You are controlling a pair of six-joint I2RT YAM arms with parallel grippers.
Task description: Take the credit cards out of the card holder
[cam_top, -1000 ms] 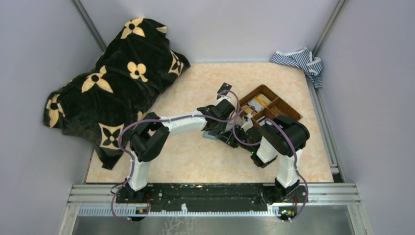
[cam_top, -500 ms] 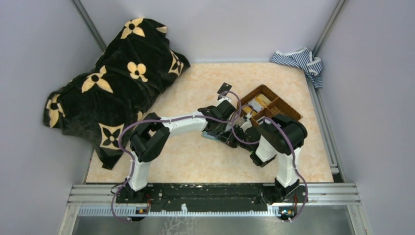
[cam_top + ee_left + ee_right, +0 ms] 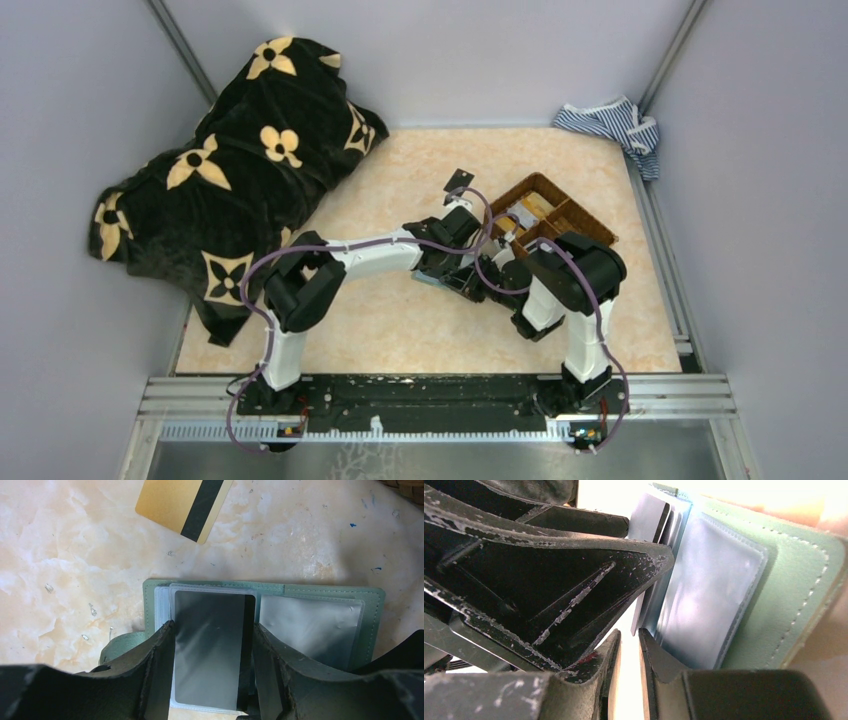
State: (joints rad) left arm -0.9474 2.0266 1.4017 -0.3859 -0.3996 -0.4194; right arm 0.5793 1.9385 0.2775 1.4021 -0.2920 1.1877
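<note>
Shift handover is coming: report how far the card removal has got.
Done: card holder lies open; a gold card lies loose beyond it. In hand: left gripper straddles a sleeve holding a dark card; right gripper sits at the sleeves' edge. Left: pulling that card and any hidden others out.

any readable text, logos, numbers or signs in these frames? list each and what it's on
No readable text in any view.
Gold card with a dark stripe, lying on the table: no print visible on the side showing.
Dark grey card in a clear sleeve of the sage-green bifold wallet: no print visible.
Black blanket with cream flower shapes: pattern only, no letters.
</note>
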